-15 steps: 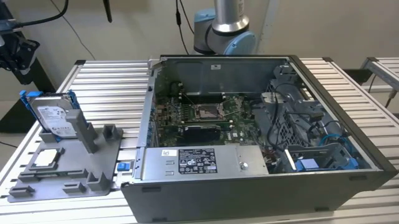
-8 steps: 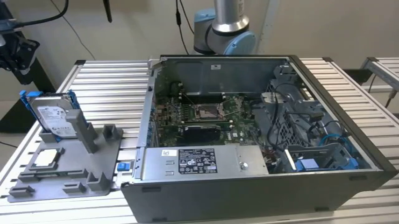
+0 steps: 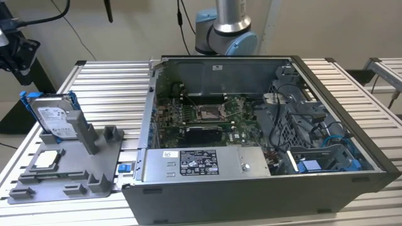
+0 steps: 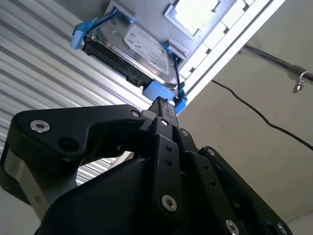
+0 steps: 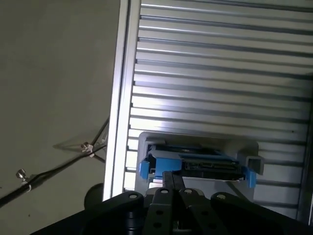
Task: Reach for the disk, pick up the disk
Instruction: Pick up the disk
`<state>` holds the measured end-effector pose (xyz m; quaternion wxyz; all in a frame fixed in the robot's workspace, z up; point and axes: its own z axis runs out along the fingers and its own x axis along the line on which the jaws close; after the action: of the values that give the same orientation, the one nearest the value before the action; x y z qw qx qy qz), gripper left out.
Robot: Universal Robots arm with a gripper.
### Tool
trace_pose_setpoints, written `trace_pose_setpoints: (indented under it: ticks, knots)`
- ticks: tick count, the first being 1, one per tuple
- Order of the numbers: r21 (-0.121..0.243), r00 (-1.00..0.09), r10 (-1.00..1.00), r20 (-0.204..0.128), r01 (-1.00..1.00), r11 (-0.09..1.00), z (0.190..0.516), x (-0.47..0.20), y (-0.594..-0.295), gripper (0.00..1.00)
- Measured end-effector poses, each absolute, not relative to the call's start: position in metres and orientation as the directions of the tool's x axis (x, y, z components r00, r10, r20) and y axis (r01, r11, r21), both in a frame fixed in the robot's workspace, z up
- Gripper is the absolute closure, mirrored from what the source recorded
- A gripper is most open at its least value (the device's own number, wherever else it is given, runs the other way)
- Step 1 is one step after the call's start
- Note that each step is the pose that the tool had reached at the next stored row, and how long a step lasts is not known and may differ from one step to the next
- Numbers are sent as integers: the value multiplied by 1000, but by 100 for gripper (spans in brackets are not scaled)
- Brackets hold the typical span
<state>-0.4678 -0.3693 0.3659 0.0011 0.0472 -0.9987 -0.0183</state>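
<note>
The disk (image 3: pixel 53 117) is a silver-grey drive with a white label in a bright blue caddy. It stands on edge in a grey holder (image 3: pixel 94 141) at the exterior view's left. My black gripper (image 3: pixel 16 63) hangs above the disk and further toward the exterior view's left, apart from it. In both wrist views the disk (image 4: pixel 142 49) (image 5: pixel 205 164) lies just beyond my fingertips. The gripper (image 4: pixel 161 104) (image 5: pixel 173 175) is shut with nothing between its fingers and does not touch the caddy.
An open computer case (image 3: pixel 351 141) fills the middle and the exterior view's right of the slatted aluminium table (image 3: pixel 107 84). A small square silver chip (image 3: pixel 47 160) lies in the grey holder. Beyond the table edge is floor with a cable (image 5: pixel 58 161).
</note>
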Motion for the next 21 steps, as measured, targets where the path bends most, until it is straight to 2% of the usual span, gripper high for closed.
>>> trace_pose_setpoints:
  ticks: [21]
  knots:
    - [27,-946,-324,3,-324,946,366,-468,-369,100]
